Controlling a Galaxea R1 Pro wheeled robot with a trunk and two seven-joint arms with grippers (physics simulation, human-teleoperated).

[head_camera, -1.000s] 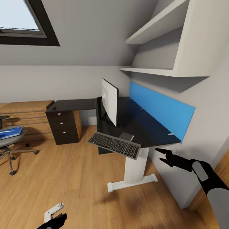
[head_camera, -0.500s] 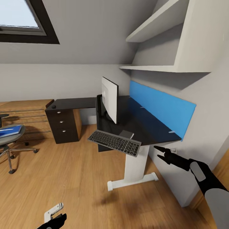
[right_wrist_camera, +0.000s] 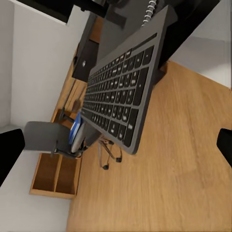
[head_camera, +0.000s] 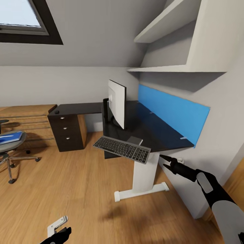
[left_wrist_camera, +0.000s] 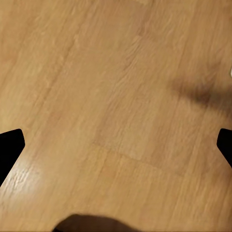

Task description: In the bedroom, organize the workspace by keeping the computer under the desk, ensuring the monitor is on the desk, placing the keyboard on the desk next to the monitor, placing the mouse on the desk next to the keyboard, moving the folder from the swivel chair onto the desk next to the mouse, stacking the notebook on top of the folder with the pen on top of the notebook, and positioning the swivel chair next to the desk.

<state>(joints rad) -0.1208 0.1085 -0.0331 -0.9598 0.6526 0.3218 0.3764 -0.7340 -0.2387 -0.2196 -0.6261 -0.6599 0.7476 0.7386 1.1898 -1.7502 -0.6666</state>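
Silver-grey keyboard [head_camera: 122, 149] overhangs black desk [head_camera: 152, 130] edge; right end effector [head_camera: 163, 161], fingers apart, hovers just beside; left end effector [left_wrist_camera: 116, 145] spread above floor [head_camera: 67, 189].

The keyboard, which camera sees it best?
The right wrist view: the keyboard is big and close, so each dark key shows. In the head view the keyboard is smaller but whole, hanging over the desk edge. The left wrist view looks at wood floor.
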